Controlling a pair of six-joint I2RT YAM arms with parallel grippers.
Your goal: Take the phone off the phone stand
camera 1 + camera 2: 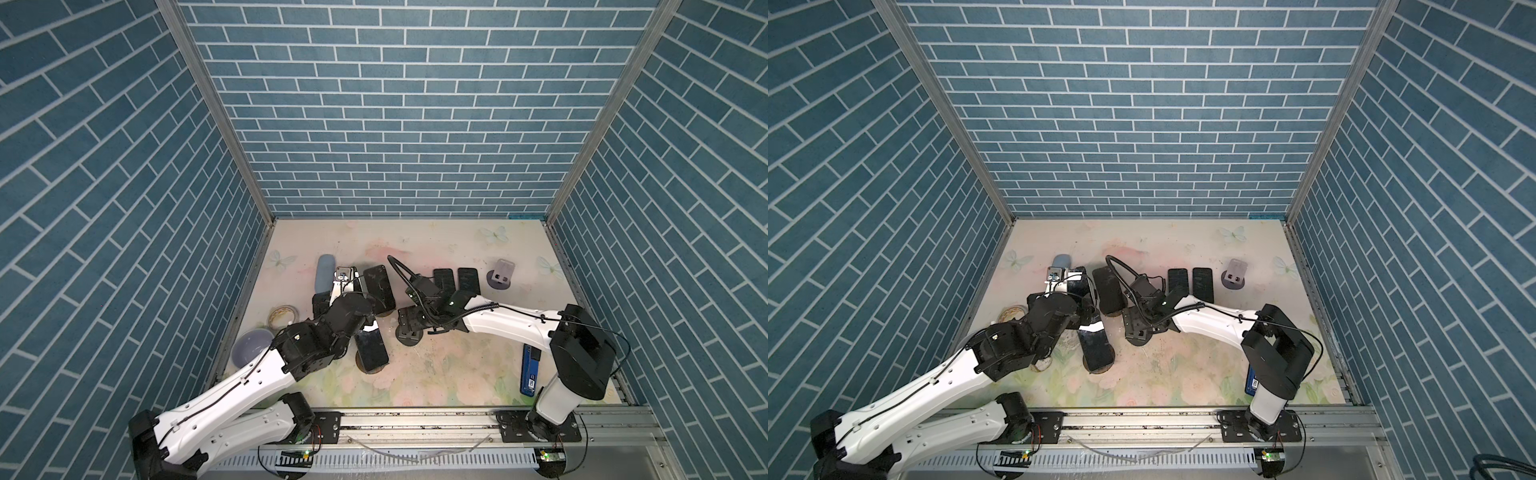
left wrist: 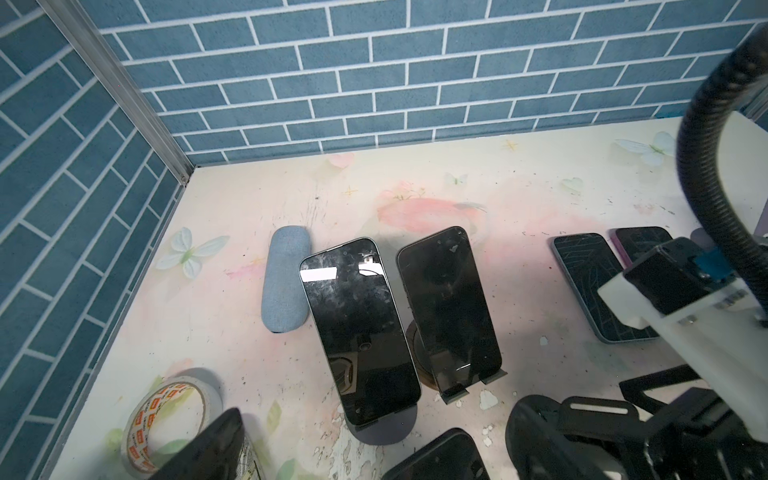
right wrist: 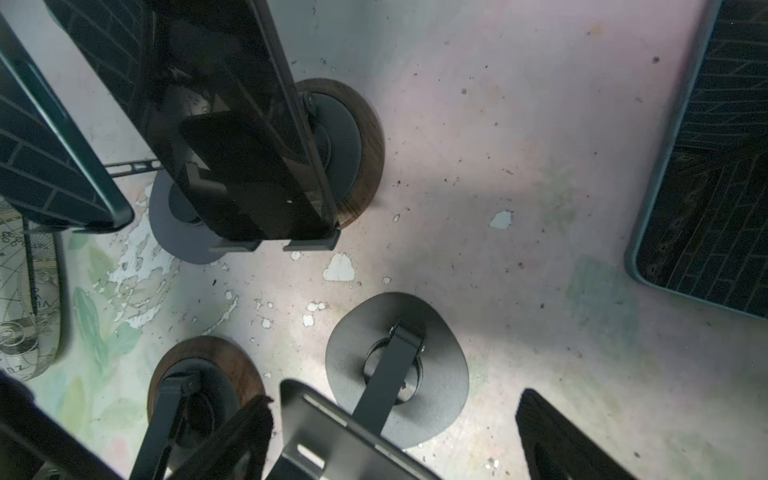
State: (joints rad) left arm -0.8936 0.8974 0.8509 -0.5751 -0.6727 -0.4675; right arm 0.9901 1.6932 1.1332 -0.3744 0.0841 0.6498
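Several dark phones lean on round-based stands left of the table's middle. In the left wrist view one phone (image 2: 359, 328) rests on a dark-based phone stand (image 2: 382, 428), with a second phone (image 2: 449, 307) beside it and a third phone (image 2: 436, 457) nearer. My left gripper (image 2: 374, 469) is open short of them; both of its fingers (image 2: 212, 440) show. My right gripper (image 3: 390, 419) is open and straddles the back plate (image 3: 332, 436) of an empty stand (image 3: 399, 370), with a gap on each side. In a top view the right gripper (image 1: 411, 320) is over that stand.
Two phones (image 1: 444, 282) (image 1: 468, 282) lie flat at the back, and an empty grey stand (image 1: 502, 274) is right of them. A blue-grey pouch (image 1: 325, 272), a tape roll (image 1: 283, 316) and a grey bowl (image 1: 251, 347) are on the left. A blue flat thing (image 1: 530, 370) lies by the right arm.
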